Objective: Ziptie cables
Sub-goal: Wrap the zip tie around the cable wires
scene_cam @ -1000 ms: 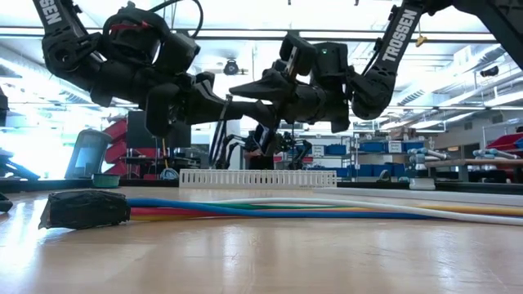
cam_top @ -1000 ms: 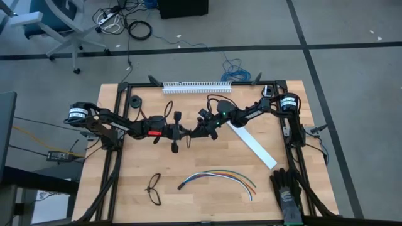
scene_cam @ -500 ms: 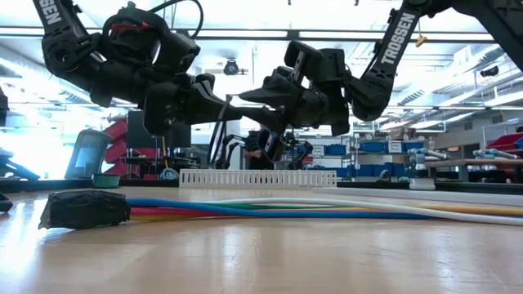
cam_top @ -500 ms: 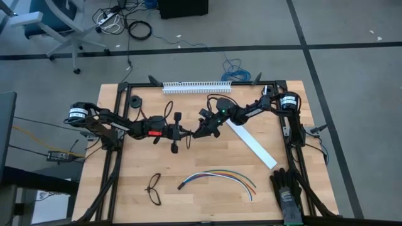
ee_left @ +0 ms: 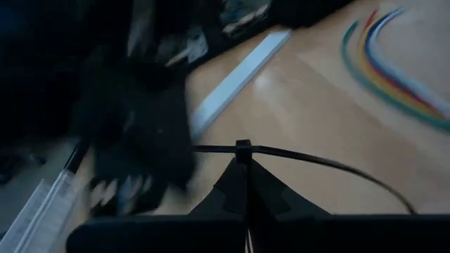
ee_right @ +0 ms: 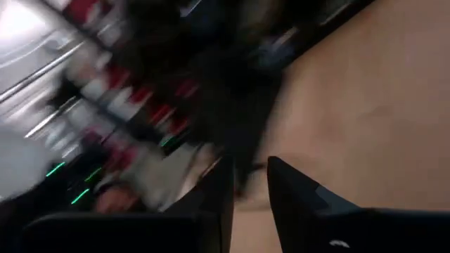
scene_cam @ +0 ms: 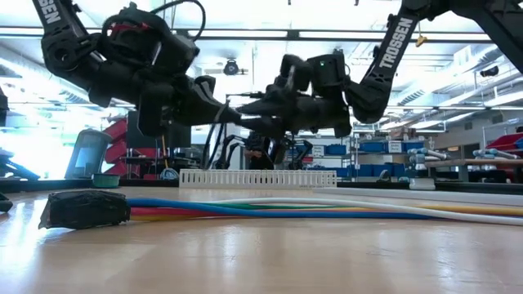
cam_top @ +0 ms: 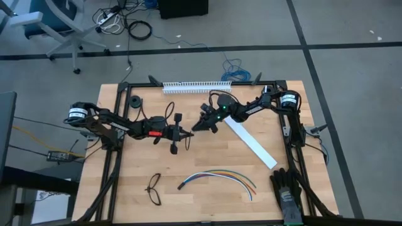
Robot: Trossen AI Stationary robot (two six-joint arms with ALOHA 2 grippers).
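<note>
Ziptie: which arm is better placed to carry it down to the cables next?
Left, probably. The left gripper is shut on the ziptie above mid-table, and the cables lie untouched toward the front edge. The right gripper is open, just meeting it.

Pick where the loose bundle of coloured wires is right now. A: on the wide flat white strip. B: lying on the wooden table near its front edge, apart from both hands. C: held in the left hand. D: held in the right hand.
B: the loose bundle of thin coloured wires lies flat on the wooden table, well clear of the left hand and right hand, which meet above mid-table.
</note>
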